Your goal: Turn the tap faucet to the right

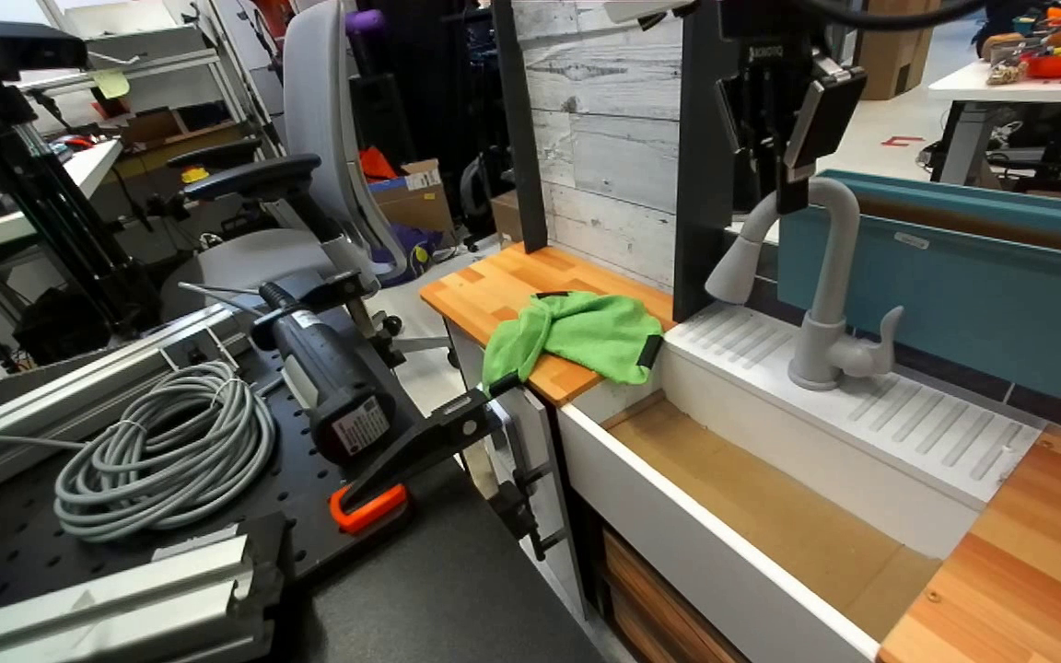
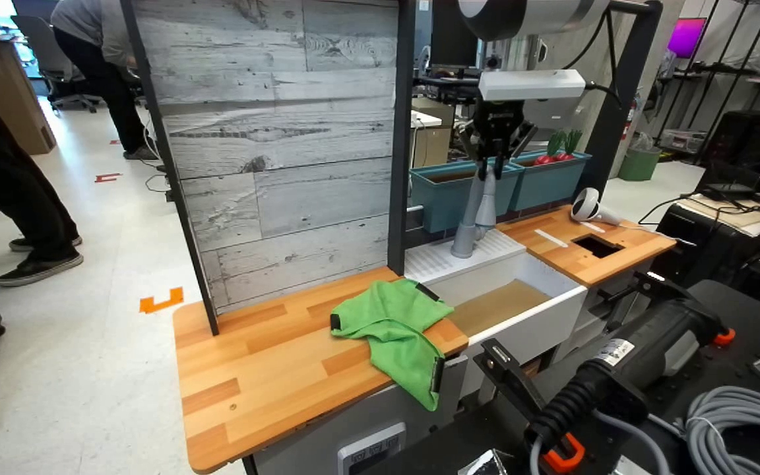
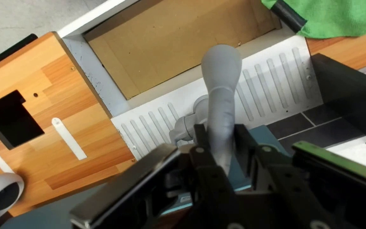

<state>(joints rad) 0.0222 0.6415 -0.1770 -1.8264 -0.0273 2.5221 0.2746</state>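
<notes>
The tap faucet (image 1: 834,258) is matte grey with an arched gooseneck spout and stands upright on the white ribbed ledge behind the sink. It also shows in an exterior view (image 2: 466,227), partly behind my gripper. In the wrist view the faucet's spout (image 3: 221,95) points up the picture, its head above the sink's edge. The side lever (image 3: 183,127) sits left of the spout there. My gripper (image 1: 793,191) is at the top of the arch from above. Its fingers (image 3: 220,135) lie snug on both sides of the neck, which fills the gap between them.
The sink (image 1: 724,543) is white with a brown bottom. Teal planters (image 1: 954,295) stand close behind the faucet. A dark post (image 2: 401,132) with a wood-look panel rises beside the ledge. A green cloth (image 2: 393,316) lies on the wooden counter. A white device (image 2: 588,206) lies on the far counter.
</notes>
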